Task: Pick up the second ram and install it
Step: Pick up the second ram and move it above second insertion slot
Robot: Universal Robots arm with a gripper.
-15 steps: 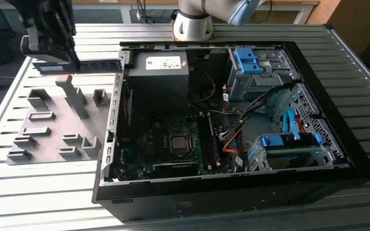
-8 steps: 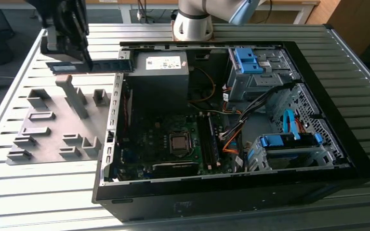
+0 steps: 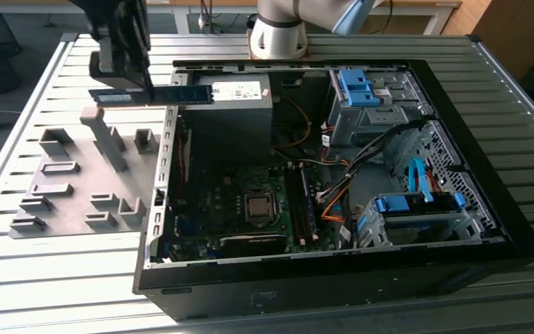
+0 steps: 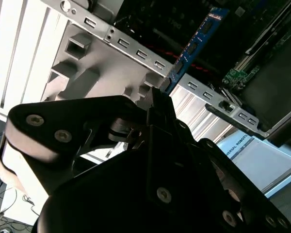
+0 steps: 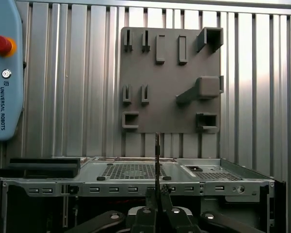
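The second ram (image 3: 188,94) is a thin blue-green stick held level in the air, over the gap between the grey fixture plate (image 3: 72,181) and the open computer case (image 3: 170,174). My gripper (image 3: 147,88) is shut on it from above, near the stick's middle. In the second wrist view the ram (image 4: 194,43) reaches out from the fingers (image 4: 160,104) toward the case wall. The first wrist view shows the ram (image 5: 156,155) edge-on, rising from the gripper (image 5: 157,194) above the case rim. The motherboard (image 3: 248,209) lies inside the case, with long dark memory slots (image 3: 300,202) beside the processor socket.
Upright grey blocks stand on the fixture plate at the exterior view's left. The case holds blue drive cages (image 3: 416,209), orange and black cables (image 3: 336,191) and a power supply (image 3: 239,94). The arm's base (image 3: 281,31) stands behind the case. A pendant (image 5: 5,73) lies on the slatted table.
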